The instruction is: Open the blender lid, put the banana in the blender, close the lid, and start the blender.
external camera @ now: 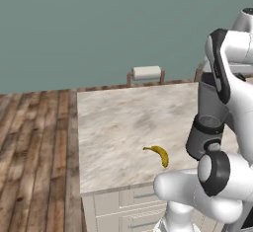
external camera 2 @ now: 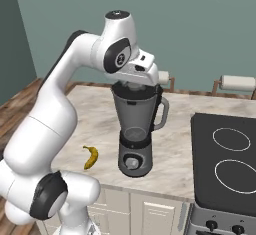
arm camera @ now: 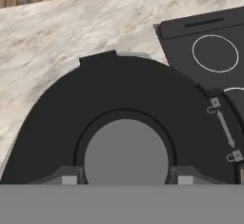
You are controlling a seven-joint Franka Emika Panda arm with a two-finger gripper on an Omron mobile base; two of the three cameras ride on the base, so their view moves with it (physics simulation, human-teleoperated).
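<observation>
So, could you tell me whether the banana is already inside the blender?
No, the banana lies on the counter beside the blender.

The white arm rises from the base, bends at its dark elbow and reaches forward, wrist turned straight down. The gripper point(arm camera: 124, 179) points downward, its two finger tips point(arm camera: 69, 179) spread wide apart (each showing a pale pad)

Marble counter point(external camera: 113, 122), banana point(external camera: 159, 154), blender point(external camera 2: 136, 134), paper-towel roll point(external camera: 147, 72)
</observation>
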